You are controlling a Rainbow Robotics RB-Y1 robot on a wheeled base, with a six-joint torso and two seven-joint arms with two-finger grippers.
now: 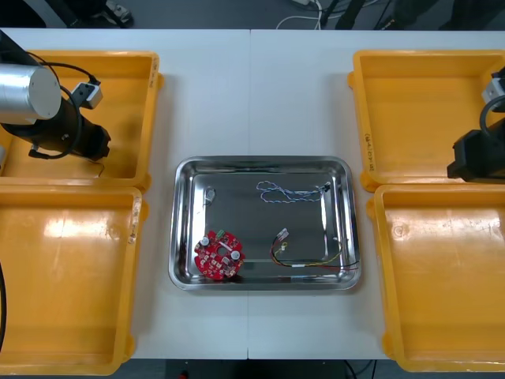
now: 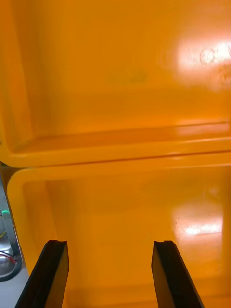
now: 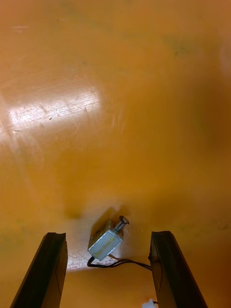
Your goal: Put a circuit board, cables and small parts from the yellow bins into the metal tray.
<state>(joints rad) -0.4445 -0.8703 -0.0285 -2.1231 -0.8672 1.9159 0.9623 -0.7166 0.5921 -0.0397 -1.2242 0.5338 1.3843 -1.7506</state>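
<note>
Seen from the front, the left arm's dark wrist (image 1: 71, 134) hides its claw above the far left yellow plastic bin (image 1: 126, 95). The left claw (image 3: 107, 237) is spread apart. A small boxy metal part (image 3: 105, 243) with thin black wires (image 3: 126, 263) lies on the bin floor between its fingers, touching neither. The right claw (image 2: 109, 243), also apart, hovers over the two right bins' (image 2: 120, 154) meeting rims.

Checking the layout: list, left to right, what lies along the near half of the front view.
In order: left bin → circuit board → red and yellow cable, both in the tray → right bin.

Bright overhead light, white glare patches on yellow bins (image 1: 71, 237), sheen in metal tray (image 1: 252, 225), soft shadows
</note>
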